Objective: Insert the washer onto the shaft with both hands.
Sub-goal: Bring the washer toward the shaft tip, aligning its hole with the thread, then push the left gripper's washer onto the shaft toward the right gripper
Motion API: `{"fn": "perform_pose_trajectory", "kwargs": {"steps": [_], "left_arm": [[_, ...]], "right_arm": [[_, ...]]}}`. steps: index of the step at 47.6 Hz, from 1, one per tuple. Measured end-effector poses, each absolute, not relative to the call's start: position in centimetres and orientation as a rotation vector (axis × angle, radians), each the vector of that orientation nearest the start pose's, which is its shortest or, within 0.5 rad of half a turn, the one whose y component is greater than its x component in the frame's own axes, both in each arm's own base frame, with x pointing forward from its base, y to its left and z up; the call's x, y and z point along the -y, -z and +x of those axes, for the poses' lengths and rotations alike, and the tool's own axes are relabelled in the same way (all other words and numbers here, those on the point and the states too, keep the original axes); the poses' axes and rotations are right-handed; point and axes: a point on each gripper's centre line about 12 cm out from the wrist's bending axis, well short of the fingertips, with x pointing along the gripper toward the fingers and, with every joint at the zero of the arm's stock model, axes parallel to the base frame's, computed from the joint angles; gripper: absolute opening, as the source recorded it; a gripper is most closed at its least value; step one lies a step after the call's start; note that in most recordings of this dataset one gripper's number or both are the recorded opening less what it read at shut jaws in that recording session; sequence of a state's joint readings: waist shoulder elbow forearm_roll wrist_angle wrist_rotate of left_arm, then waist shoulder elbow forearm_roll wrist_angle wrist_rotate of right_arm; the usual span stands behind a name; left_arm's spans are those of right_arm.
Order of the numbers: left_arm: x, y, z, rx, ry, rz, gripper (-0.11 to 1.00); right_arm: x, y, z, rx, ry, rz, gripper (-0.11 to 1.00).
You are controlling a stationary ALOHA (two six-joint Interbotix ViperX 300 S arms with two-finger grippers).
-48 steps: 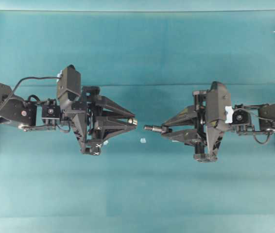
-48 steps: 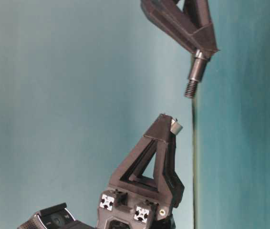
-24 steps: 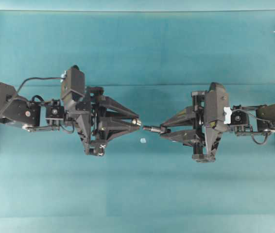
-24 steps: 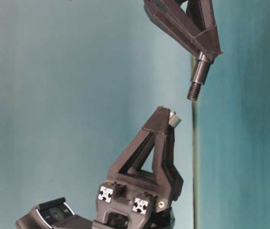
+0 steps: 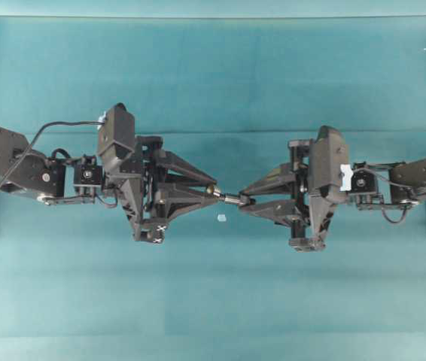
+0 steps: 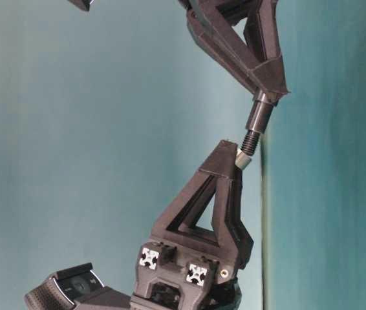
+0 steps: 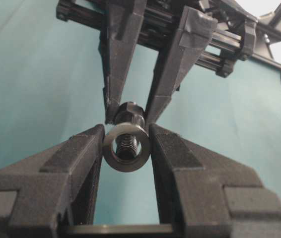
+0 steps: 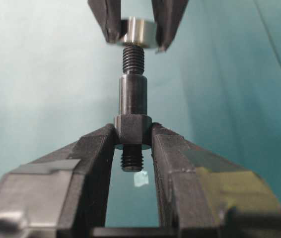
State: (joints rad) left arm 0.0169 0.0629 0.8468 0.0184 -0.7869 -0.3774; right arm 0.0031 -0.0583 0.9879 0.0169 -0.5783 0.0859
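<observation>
While the washer [image 7: 126, 147] is pinched edgewise in the left gripper [image 7: 126, 148] and the shaft [image 8: 132, 106] is clamped in the right gripper [image 8: 133, 144], its threaded tip is just entering the washer's hole. Should the shaft be tilted, the threads could catch the rim and the washer could be knocked loose.

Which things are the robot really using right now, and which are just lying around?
Being used:
- washer, pinched in the left tool
- shaft, gripped in the right tool, its threaded tip at the washer's hole

Just lying about:
- tiny pale square bit on the teal table, below where the tools meet, touching nothing
</observation>
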Motion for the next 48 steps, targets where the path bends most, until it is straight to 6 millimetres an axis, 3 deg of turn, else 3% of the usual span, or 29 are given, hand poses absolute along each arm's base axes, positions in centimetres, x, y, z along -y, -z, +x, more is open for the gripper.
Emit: {"fn": "perform_pose_trajectory", "kwargs": {"steps": [38,48], "left_arm": [[-0.49,-16.92,37.97,-0.136,-0.029,-0.367,0.35],[-0.50,-17.37,38.83,-0.118,-0.026,-0.367,0.35]], "right_arm": [[0.15,-15.54,33.46,-0.292,0.035,0.110,0.00],[0.16,-15.58,33.47,-0.289,0.036,0.111,0.00]]}}
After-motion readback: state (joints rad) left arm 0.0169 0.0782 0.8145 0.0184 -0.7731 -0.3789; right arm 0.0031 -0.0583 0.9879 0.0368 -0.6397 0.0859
